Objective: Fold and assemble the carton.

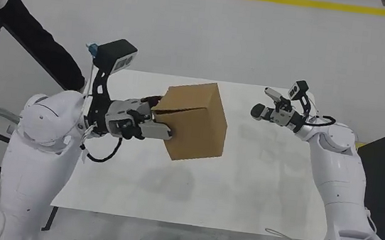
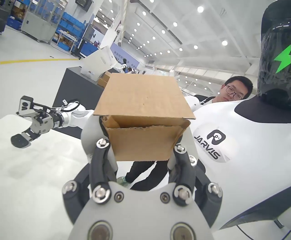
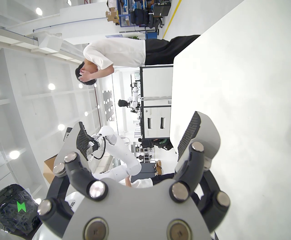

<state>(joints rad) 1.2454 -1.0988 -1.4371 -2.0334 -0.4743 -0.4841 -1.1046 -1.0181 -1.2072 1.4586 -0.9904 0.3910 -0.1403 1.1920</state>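
Our left gripper (image 1: 161,116) grips one end of the brown cardboard carton (image 1: 196,120) above the white table (image 1: 263,192); our right gripper (image 1: 262,103) hangs open, empty, at its two o'clock. Squared up, we judge, with the gripped end's flaps not yet shut.

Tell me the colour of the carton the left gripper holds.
The carton is plain brown cardboard; clearest in the top view.

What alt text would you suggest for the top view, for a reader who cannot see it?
The left claw grips a brown carton by one side, holding it above the white table. The right claw is open and holds nothing, off to the carton's other side with a gap between them.
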